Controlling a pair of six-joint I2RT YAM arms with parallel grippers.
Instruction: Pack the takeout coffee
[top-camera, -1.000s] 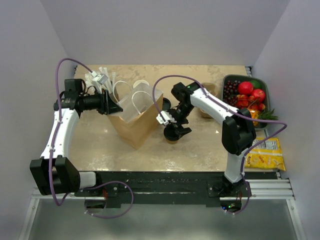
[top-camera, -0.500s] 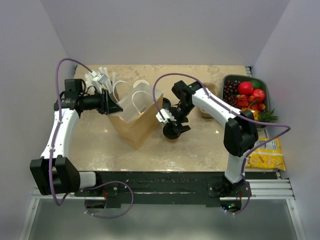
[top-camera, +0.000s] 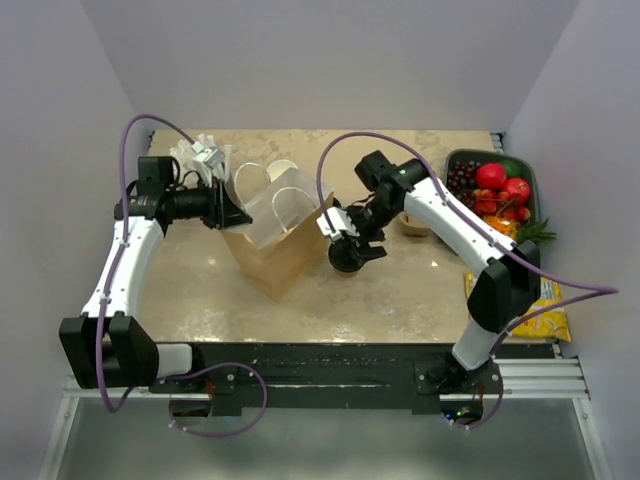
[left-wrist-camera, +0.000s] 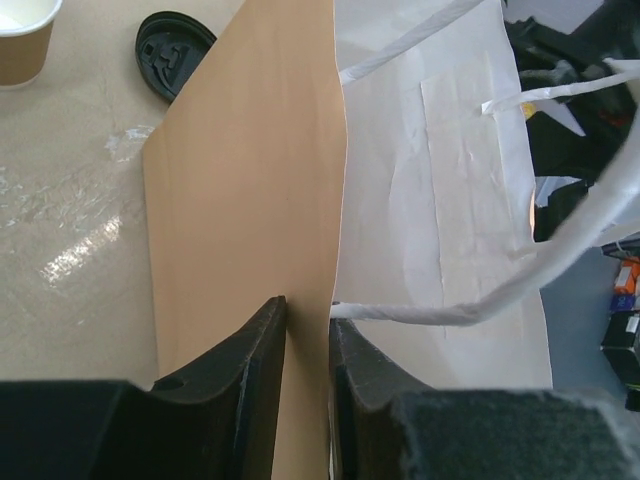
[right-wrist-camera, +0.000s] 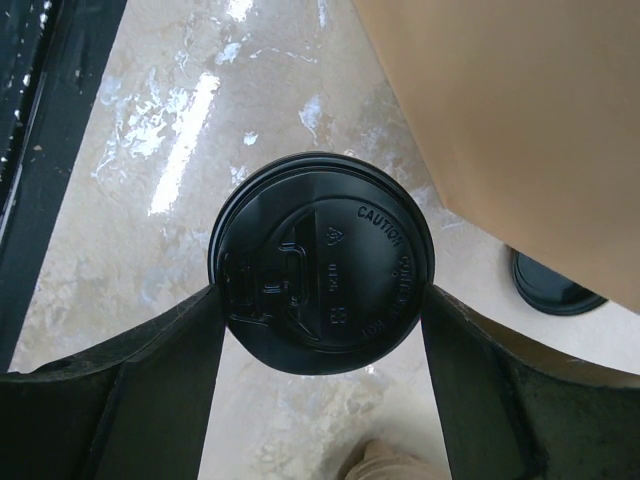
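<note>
The takeout coffee (right-wrist-camera: 320, 255), a cup under a round black lid, is off the table just right of the brown paper bag (top-camera: 272, 250). My right gripper (right-wrist-camera: 322, 296) is lifting it, one finger (right-wrist-camera: 190, 340) against each side of the lid; the cup's body is hidden below the lid. From above, the right gripper (top-camera: 350, 248) covers most of the cup (top-camera: 346, 262). My left gripper (left-wrist-camera: 307, 305) is shut on the bag's left wall (left-wrist-camera: 250, 180), one finger outside on the brown, one inside on the white lining. It (top-camera: 238, 214) holds the bag's mouth open.
A loose black lid (left-wrist-camera: 172, 52) lies behind the bag. A brown cardboard cup (left-wrist-camera: 20, 40) carrier lies farther right. A cup of white straws (top-camera: 205, 155) is at the back left. A fruit tray (top-camera: 452, 160) and a yellow snack pack (top-camera: 545, 310) are at the right.
My right gripper's jaws have narrowed onto the lid while that arm's elbow swung out to the right. The left gripper and the bag's top shifted slightly right.
</note>
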